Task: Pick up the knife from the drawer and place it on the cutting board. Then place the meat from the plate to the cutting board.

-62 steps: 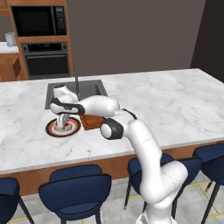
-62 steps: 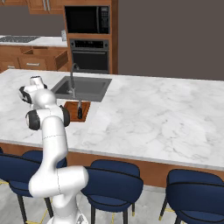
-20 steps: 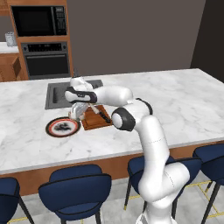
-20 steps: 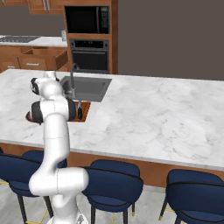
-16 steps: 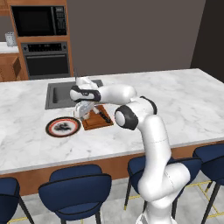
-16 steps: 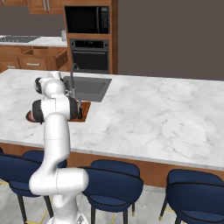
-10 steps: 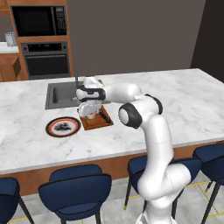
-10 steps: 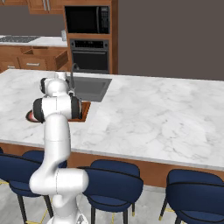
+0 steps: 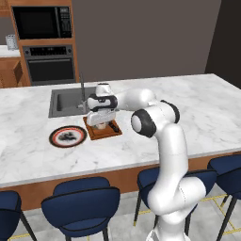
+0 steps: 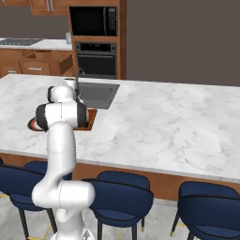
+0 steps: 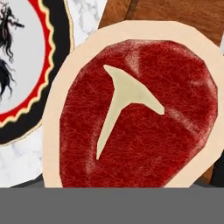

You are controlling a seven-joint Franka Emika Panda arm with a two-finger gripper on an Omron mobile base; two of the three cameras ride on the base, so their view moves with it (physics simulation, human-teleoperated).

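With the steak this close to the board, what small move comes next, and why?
Probably carry the meat a little further over the cutting board, then lower it. In the hand view it overhangs the board's edge toward the plate.

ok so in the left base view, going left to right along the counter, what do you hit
plate → cutting board, with the claw over it → the arm's dark elbow joint → bare marble counter out to the right end
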